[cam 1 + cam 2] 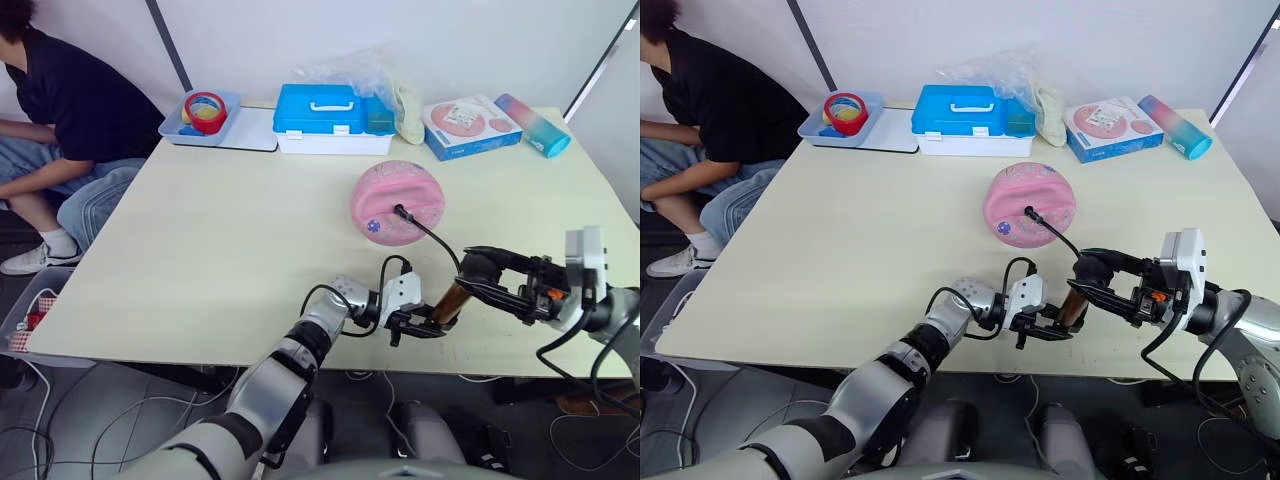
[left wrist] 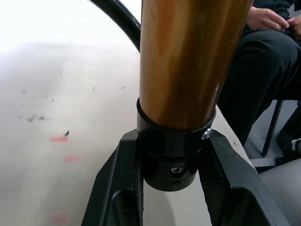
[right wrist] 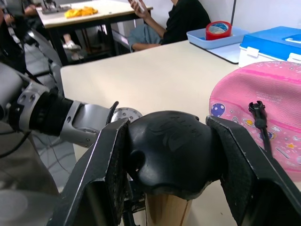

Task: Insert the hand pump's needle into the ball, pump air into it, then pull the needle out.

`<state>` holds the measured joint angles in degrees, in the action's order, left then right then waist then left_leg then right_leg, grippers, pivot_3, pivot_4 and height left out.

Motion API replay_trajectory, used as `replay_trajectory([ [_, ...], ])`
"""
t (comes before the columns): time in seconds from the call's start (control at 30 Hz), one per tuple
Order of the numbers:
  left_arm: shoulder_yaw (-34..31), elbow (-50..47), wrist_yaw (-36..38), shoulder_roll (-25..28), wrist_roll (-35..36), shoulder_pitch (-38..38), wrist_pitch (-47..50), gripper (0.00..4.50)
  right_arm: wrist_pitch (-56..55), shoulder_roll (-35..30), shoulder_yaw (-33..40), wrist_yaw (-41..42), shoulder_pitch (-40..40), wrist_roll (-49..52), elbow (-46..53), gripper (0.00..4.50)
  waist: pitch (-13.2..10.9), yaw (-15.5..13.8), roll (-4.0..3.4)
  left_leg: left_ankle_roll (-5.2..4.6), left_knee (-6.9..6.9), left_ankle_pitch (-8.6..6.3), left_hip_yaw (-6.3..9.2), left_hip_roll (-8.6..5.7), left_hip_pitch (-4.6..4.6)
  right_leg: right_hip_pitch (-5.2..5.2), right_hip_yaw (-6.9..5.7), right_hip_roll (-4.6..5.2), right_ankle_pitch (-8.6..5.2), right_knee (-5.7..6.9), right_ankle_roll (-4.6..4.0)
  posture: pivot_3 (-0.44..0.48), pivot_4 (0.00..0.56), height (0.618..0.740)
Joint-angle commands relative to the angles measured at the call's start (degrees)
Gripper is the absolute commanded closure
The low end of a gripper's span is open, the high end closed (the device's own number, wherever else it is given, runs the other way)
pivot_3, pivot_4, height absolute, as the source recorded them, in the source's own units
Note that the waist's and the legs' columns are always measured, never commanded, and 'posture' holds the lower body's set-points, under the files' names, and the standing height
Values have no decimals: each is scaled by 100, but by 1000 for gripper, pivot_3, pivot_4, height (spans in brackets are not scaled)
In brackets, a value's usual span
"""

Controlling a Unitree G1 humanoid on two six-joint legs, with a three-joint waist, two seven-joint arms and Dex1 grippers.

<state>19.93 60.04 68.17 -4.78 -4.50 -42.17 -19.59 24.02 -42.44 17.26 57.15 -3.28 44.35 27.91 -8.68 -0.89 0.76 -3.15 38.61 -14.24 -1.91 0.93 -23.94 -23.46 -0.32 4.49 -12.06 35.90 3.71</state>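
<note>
Two tools grasp one hand pump (image 1: 452, 300) near the front edge of the pale table (image 1: 230, 250). At the far edge of that table, from left to right, stand a blue tray (image 1: 192, 128) holding rolls of tape (image 1: 205, 110), a blue box with a white handle (image 1: 328, 117), a flat printed box (image 1: 470, 126) and a pink-and-blue cylinder (image 1: 533, 124). A person in a dark top (image 1: 70, 90) sits beside the table's far left corner.

Right of the table's middle lies the pink ball (image 1: 397, 202), looking soft and partly flattened, with small prints on its skin. A black fitting sits on its upper surface, and from it the thin black hose (image 1: 432, 236) runs toward the pump; the needle itself cannot be seen at the fitting.

The pump stands tilted between the two arms, just off the ball's near side. The right tool (image 3: 167, 155) is clenched around the pump's rounded black top cap. The left tool (image 2: 171, 174) grips the black collar at the bottom of the bronze-gold cylinder, one finger (image 2: 120, 183) on each side of it.
</note>
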Motion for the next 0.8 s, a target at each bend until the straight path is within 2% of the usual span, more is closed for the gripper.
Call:
replay_trajectory([
  [0.03, 122, 251, -35, -114, -185, -8, -93, 3419, -3, -140, 562, -110, 56, 367, 462, 2431, 0, 2, 0, 0, 0, 0, 0, 0, 0, 0, 0, 0, 0, 0, 0, 0, 150, 740],
  [0.3, 153, 674, -217, -256, -374, -39, -485, 3419, 638, -443, 1286, -755, 233, 1419, 821, 2431, 0, -4, 1, 0, 0, 0, 1, 2, 0, 0, -1, 2, 0, 0, 0, 0, 150, 740],
  [0.8, 184, 978, -671, -386, -715, -97, -888, 3419, 1214, -1148, 2612, -916, -109, 2278, 1068, 2431, -2, -15, 4, -2, 0, -1, 6, 6, -5, 0, -6, 7, -1, -3, 1, 0, 150, 740],
])
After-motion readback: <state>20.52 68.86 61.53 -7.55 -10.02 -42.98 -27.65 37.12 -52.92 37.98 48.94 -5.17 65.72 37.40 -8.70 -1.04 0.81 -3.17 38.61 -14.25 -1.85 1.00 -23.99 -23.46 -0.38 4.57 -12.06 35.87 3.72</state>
